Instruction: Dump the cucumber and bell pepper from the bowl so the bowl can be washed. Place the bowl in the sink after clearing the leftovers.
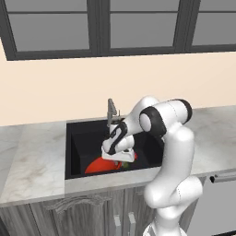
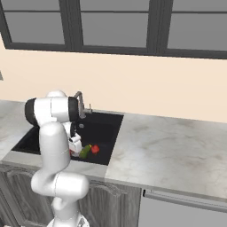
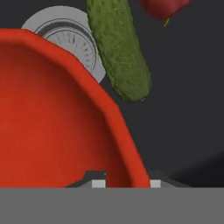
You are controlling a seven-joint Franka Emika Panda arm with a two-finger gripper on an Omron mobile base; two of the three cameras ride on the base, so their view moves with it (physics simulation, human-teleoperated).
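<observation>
Sink (image 1: 78,138) first, black and sunk into a marble counter (image 1: 37,161), with a grey faucet (image 1: 111,110) upright at its back rim. Seen from the left base camera, going left to right:

- Bare black floor on the left of the sink.
- Then the bowl (image 1: 99,165), bright red, low against the sink's front wall and just under the white hand.
- To the right of the bowl, a sliver of green at the hand's lower edge.

From the hand camera, again left to right:

- Bowl inside the sink, its smooth red inside plain and clear of food, its rim running diagonally down toward the finger tips.
- Round silver drain (image 3: 65,30) on the sink floor, half hidden behind the bowl's rim.
- Cucumber (image 3: 120,48) lying on the sink floor outside the bowl, just beside the rim and overlapping the drain's edge.
- Bell pepper (image 3: 162,8) further right on the sink floor, near the cucumber's far end.

Gripper (image 3: 127,183) set astride the bowl's rim, one tip inside the wall and one outside, the outside tip close to it, the inside tip with a gap to it. Not pinching the rim, merely flanking it.

From the right base camera, cucumber and bell pepper side by side near the sink's front right corner.
</observation>
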